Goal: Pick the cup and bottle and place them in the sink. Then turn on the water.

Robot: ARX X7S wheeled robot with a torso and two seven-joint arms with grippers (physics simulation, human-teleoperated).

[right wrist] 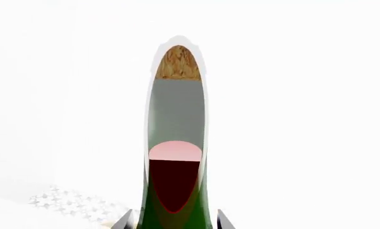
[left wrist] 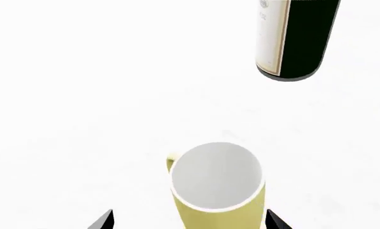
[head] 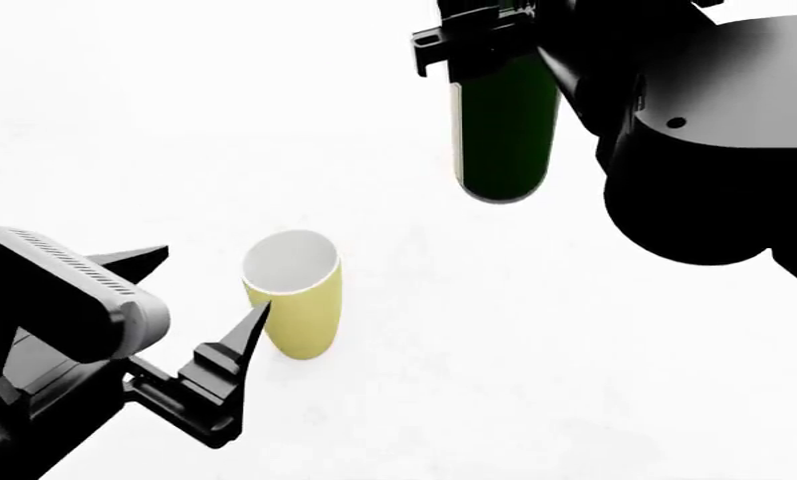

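Left hand (head: 201, 300) nearest, at near left, fingers apart, nothing held. Cup (head: 295, 292) just right of it, upright on white tabletop (head: 131, 120), sits just off the hand's right fingertip in head view. Left wrist view puts cup (left wrist: 218, 188) between the two fingertips, mouth open toward the camera, small handle to one side. Touching or not: cannot tell.

Right hand (head: 485, 35) at far right, astride bottle (head: 505, 130) high on its body. Right wrist view looks along the bottle (right wrist: 176, 143) with cork at far end and a fingertip each side of the glass. Probably clamped on it, but contact not actually visible, so cannot tell. Bottle base seen in left wrist view (left wrist: 294, 38), well apart from cup.

Key relation: cup's long axis vertical, lies just ahead of left hand and off-centre between its fingers, close to the right one. Left arm clearly nearer the cup; right arm taken up with bottle.

Sink not in view.
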